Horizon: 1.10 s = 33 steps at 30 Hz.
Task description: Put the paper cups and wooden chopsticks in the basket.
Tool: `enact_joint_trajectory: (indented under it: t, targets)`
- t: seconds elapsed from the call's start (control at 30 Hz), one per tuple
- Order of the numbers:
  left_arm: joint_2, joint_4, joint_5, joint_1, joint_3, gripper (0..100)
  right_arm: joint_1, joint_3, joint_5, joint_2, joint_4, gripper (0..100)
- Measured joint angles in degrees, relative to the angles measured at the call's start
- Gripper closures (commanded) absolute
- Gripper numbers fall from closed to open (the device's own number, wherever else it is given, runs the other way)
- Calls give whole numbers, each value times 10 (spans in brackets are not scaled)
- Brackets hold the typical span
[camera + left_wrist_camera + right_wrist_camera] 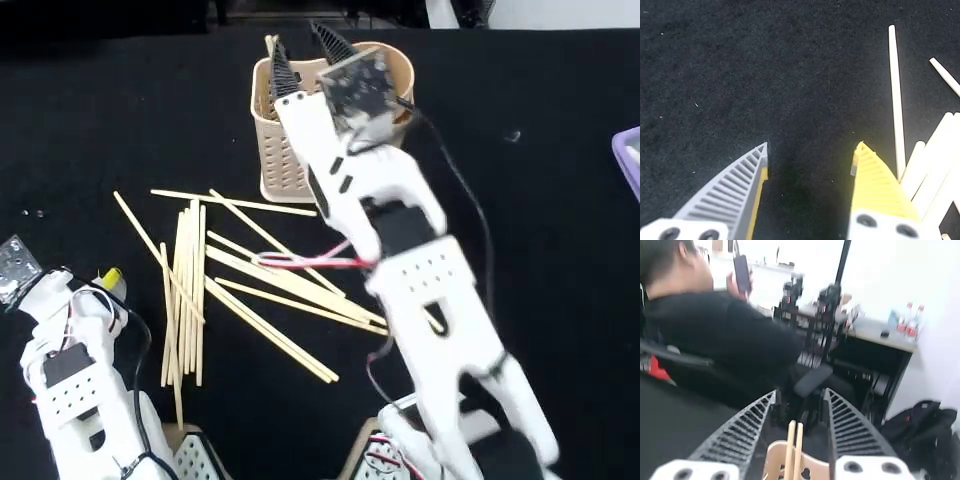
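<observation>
The black cloth-covered tabletop [520, 250] carries everything. The white right arm [420, 270] stretches from the near edge to the beige slotted plastic basket [285, 160], which stands close to the far edge, about midway along it. A tan rounded rim [408, 75], probably a paper cup, shows at the basket's far side.

A loose scatter of pale wooden chopsticks [190, 290] lies left of the middle, running toward the near edge. Two more chopsticks [794, 445] stand upright in the basket.

The right claw [800, 391] hangs above the basket, spread partway, with those two sticks between its jaws and touching neither. The left claw [812, 145] is low near the near-left corner, spread more than halfway, over bare cloth just beside the scatter.

This pair appears delivered. The right claw should rise straight up with its jaws kept spread, so that a rib catches neither the sticks nor the light basket's rim and tips it.
</observation>
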Motion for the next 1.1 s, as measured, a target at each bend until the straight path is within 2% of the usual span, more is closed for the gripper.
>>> enact_joint_trajectory:
  t: [0.17,0.4,0.47,0.57,0.7,0.83,0.93,1.1]
  targets:
    - [0,0,0,0,0,736,-1,4,0,-135,137,874]
    - [0,0,0,0,0,736,19,79,0,-355,499,871]
    - [0,0,0,0,0,736,40,142,11,-403,552,871]
    - [0,0,0,0,0,736,84,264,60,-441,550,851]
    - [0,0,0,0,0,736,116,428,128,-429,491,790]
    - [0,0,0,0,0,736,119,493,216,-388,479,791]
    - [0,0,0,0,0,736,91,493,248,-359,498,791]
    - [0,0,0,0,0,736,20,493,259,-320,515,791]
